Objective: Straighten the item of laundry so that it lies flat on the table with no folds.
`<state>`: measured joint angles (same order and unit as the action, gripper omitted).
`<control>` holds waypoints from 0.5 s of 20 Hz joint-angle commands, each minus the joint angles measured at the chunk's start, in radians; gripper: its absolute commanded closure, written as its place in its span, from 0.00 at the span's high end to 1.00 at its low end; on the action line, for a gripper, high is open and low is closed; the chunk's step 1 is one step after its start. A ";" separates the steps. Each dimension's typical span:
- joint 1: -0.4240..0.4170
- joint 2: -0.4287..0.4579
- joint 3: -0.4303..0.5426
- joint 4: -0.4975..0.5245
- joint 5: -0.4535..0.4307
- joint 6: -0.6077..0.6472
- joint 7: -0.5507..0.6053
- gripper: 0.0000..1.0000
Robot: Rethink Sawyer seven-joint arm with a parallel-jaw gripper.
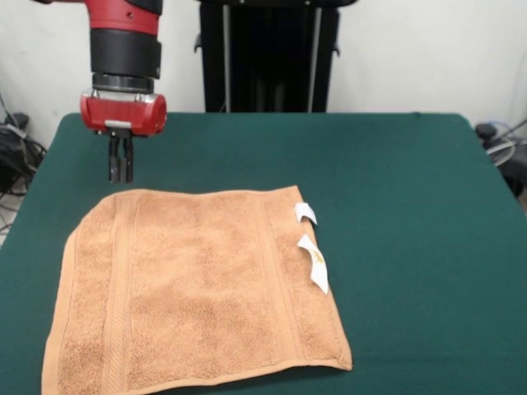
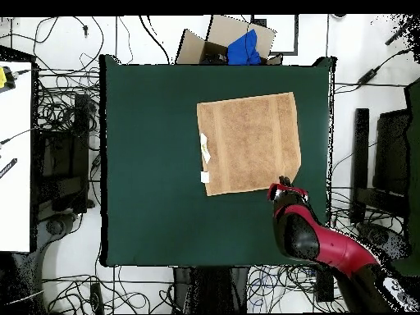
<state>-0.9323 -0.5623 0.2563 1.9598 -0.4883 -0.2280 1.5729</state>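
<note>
1. Front view shows me the light orange-tan terry cloth hand towel [image 1: 198, 288] spread on the dark green felt-topped bench [image 1: 412, 206], toward the near side. Its two small white tags [image 1: 312, 262] sit along one edge.
2. Overhead view puts the towel [image 2: 248, 143] near one side of the bench [image 2: 148, 164], fully on it, roughly square to its edges.
3. I see one fold; one far corner looks cut off slantwise, folded under the towel. I judge the job nearly done.
4. My red and black hand [image 1: 121, 169] hangs just beyond that corner, above the bench, fingers drawn close together and holding nothing.
5. Handling, as I judge it: light, soft, limp cloth. It will drape and bunch rather than slide stiffly, and the felt probably drags on it.
6. If I tidy that corner, I would pinch the hem right at the corner and pull outward, low and gently, so the rest stays flat.
</note>
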 commanded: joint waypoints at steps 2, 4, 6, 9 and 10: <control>0.048 0.025 0.026 -0.010 0.001 0.048 0.145 1.00; 0.054 0.018 0.018 -0.006 0.001 0.026 0.151 1.00; 0.060 0.008 0.012 -0.001 0.001 0.006 0.158 1.00; 0.058 -0.009 0.018 0.014 0.011 0.024 0.164 1.00; 0.050 -0.022 0.032 0.021 0.010 0.038 0.162 1.00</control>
<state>-0.9165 -0.5635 0.2564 1.9599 -0.4883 -0.2280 1.5729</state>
